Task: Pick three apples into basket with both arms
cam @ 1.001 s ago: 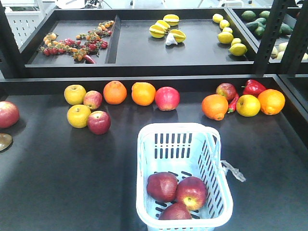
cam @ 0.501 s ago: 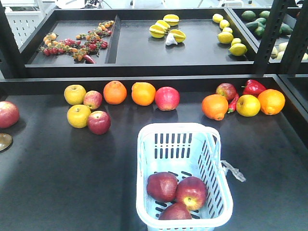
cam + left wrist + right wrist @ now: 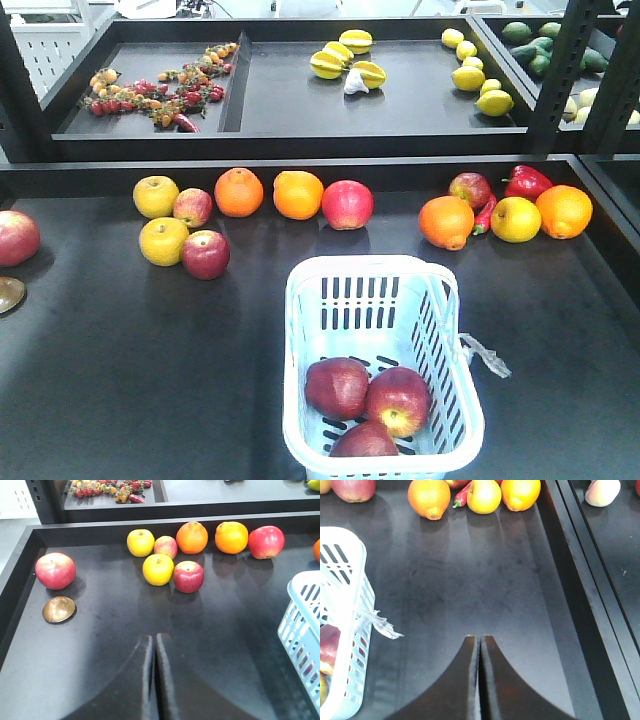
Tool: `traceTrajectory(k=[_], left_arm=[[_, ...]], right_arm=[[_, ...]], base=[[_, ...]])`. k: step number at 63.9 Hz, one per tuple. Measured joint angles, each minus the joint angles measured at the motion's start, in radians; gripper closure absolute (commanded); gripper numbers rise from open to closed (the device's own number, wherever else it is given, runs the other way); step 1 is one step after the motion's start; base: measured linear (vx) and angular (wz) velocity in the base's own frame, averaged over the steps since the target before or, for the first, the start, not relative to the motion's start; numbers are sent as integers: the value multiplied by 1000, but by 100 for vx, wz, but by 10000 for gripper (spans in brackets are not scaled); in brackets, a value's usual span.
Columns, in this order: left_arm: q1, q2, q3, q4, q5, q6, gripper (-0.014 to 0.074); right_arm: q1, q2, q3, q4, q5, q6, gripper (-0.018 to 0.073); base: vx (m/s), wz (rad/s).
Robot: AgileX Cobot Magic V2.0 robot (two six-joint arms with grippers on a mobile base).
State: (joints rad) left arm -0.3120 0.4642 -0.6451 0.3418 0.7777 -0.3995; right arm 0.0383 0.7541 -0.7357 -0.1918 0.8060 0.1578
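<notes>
Three dark red apples lie together in the near end of the pale blue basket [image 3: 300,300]: one at the left [image 3: 336,387], one with a yellowish blush at the right [image 3: 399,399], one at the front [image 3: 364,441]. The basket's corner [image 3: 300,625] shows at the right of the left wrist view, and its wall [image 3: 342,555] at the left of the right wrist view. My left gripper [image 3: 154,638] is shut and empty over the bare tabletop left of the basket. My right gripper [image 3: 480,639] is shut and empty right of the basket. Neither arm shows in the front view.
Along the back of the table lie yellow apples [image 3: 156,196], red apples [image 3: 347,204], oranges [image 3: 239,192] and a red pepper [image 3: 526,182]. A red apple [image 3: 55,570] and a brown shell-like thing [image 3: 58,609] lie far left. A raised shelf [image 3: 300,100] holds more fruit behind. A dark ledge [image 3: 580,580] borders the right.
</notes>
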Motion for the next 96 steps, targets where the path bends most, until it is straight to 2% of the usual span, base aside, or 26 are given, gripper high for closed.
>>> traceTrajectory(k=[19,29,40,55,69,76,83,96], left_arm=[[0,-2,4,13,-19,0,604],[15,-49,84,19,-142,0,604],[81,-153,239,14,-292,1,603],[222,-308,431,-52,-403,29,603],[312,-446,594,-198,-556,180,603],[329,-471,659,-236,-637,200,603],[329,-476,669,-242,-701,202,603],[329,-477,669,-244,-719,203,603]], right_arm=[[0,0,0,0,0,0,568],[0,0,0,0,0,0,568],[0,0,0,0,0,0,568],[0,0,0,0,0,0,568],[0,0,0,0,0,0,568],[0,0,0,0,0,0,568],[0,0,0,0,0,0,568],[0,0,0,0,0,0,568]], base=[[0,0],[0,0],[0,0],[0,0],[0,0],[0,0],[0,0],[0,0]])
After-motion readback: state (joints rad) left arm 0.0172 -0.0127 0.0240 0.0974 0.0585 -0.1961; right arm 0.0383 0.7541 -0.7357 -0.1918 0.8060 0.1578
